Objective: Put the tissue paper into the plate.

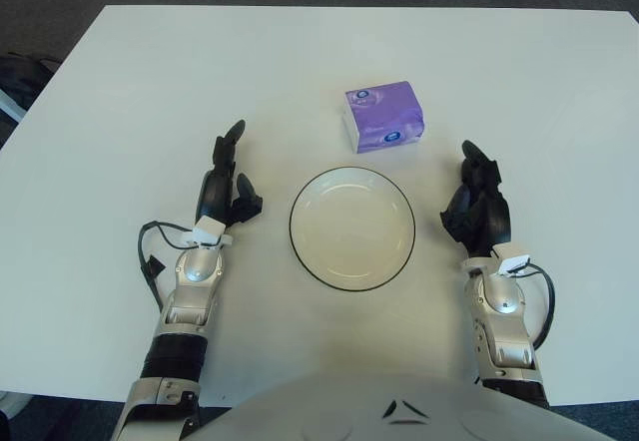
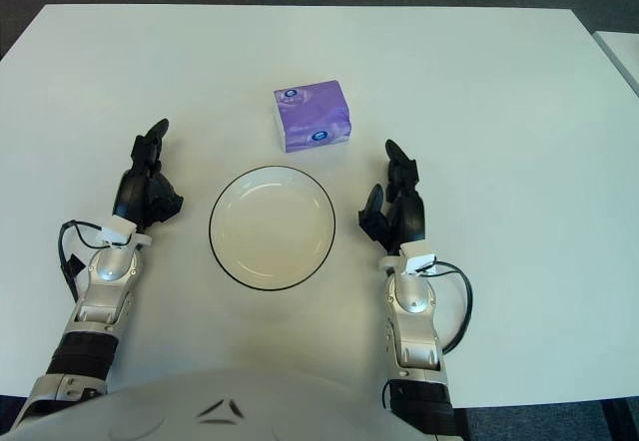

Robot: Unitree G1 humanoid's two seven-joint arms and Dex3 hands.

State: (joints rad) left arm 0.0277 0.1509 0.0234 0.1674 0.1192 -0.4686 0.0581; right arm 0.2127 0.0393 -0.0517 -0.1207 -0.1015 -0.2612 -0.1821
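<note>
**Both hands empty beside the plate, tissue pack lying above it**

Left eye view: my left hand [image 1: 226,187] shows left of centre, over the white bench [image 1: 120,92], with its dark fingers [image 1: 231,142] stretched toward the top of the frame and loosely spread; it holds nothing. Just right of it, at the middle of the frame, lies the round white plate with a thin black rim [image 1: 352,228], which has nothing in it. My right hand [image 1: 478,202] shows to the right of the plate, near its rim but apart from it, fingers relaxed and slightly bent, also holding nothing. The purple plastic-wrapped pack of tissue paper [image 1: 384,116] lies on the bench above the plate, a little toward the upper right of it, clear of the rim and of both hands. A black cable [image 1: 150,251] loops beside my left wrist, and another curves by my right wrist.

Right eye view: the same layout sits shifted toward the left of the frame. The plate is left of centre, the tissue pack is above it near the upper middle, my left hand is at the left, and my right hand is just right of the plate. The bench's right edge shows at the upper right corner. Both hands are again loosely spread and hold nothing.
</note>
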